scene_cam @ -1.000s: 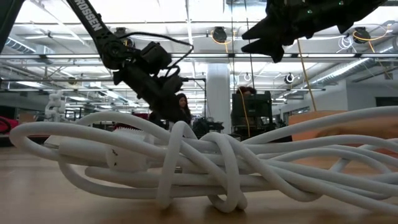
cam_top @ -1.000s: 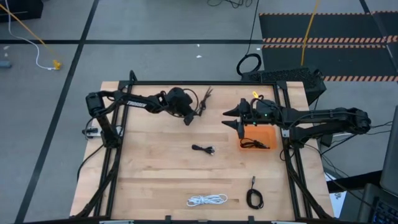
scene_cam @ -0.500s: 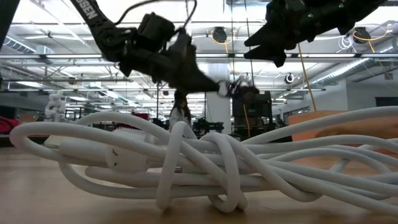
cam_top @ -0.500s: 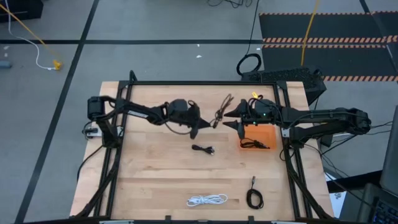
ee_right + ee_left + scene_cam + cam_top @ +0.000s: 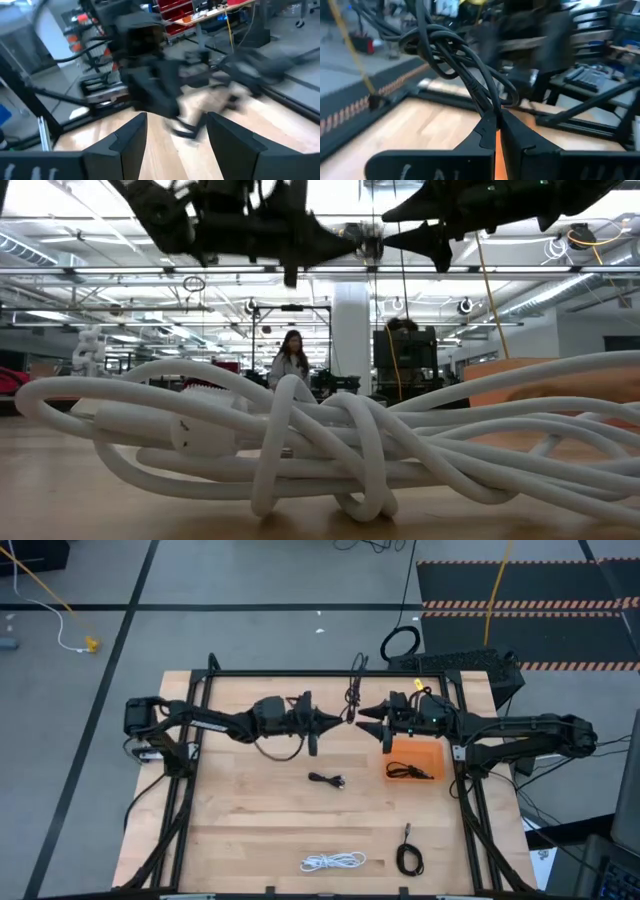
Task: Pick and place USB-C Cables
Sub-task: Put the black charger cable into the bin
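My left gripper is raised over the table's far middle, shut on a black USB-C cable. In the left wrist view the cable's loose coil shows beyond the fingertips. My right gripper is open, close to the right of the left one and pointing at it, beside the orange tray. A black cable lies in that tray. Lying flat on the table are another black cable, a white one and a black one. My left gripper pinches a few strands of the black cable between its two fingertips, where they run down out of the coil. The fingers point level toward the table's right. The cable is lifted clear of the table, its coil standing out past the fingertips.
The black frame rail runs along the table's far edge, just behind both grippers. In the low view the white cable fills the foreground, and a person stands far behind the table. Bare wood lies at the table's left and near middle.
My left gripper has moved toward the table's right and up, carrying the black cable from the far left part toward the right gripper and the tray. The cable has swung with it and now stands near the far rail. The right gripper has stayed open.
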You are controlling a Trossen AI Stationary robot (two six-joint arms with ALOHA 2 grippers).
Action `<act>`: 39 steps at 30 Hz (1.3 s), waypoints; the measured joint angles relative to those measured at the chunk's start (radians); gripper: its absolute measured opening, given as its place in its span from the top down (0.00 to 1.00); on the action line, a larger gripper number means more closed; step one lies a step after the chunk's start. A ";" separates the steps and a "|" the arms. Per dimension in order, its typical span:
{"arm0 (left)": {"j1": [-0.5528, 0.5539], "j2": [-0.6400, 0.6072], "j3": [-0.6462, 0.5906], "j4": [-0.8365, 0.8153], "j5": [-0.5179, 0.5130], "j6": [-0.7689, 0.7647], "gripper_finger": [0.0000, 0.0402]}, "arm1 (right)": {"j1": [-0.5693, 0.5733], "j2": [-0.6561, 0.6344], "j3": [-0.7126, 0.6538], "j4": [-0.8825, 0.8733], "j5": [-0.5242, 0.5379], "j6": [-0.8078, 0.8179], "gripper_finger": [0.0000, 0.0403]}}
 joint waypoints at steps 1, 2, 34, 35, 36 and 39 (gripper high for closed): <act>-0.012 -0.016 0.000 -0.002 0.001 0.020 0.98 | -0.006 -0.005 0.000 -0.002 -0.001 0.005 0.51; -0.024 -0.032 0.000 -0.003 0.001 0.039 0.98 | -0.012 -0.010 0.000 -0.003 -0.002 0.008 0.51; -0.238 -0.113 0.000 -0.018 -0.082 0.157 0.98 | -0.090 0.021 0.000 0.383 -0.310 0.326 0.51; -0.238 -0.113 0.000 -0.020 -0.083 0.156 0.98 | -0.090 0.021 0.000 0.386 -0.322 0.326 0.51; -0.239 -0.112 0.000 -0.020 -0.091 0.156 0.99 | -0.090 0.021 0.000 0.387 -0.336 0.327 0.51; -0.238 -0.112 0.000 0.010 -0.106 0.173 0.99 | -0.090 0.021 0.000 0.361 -0.369 0.327 0.51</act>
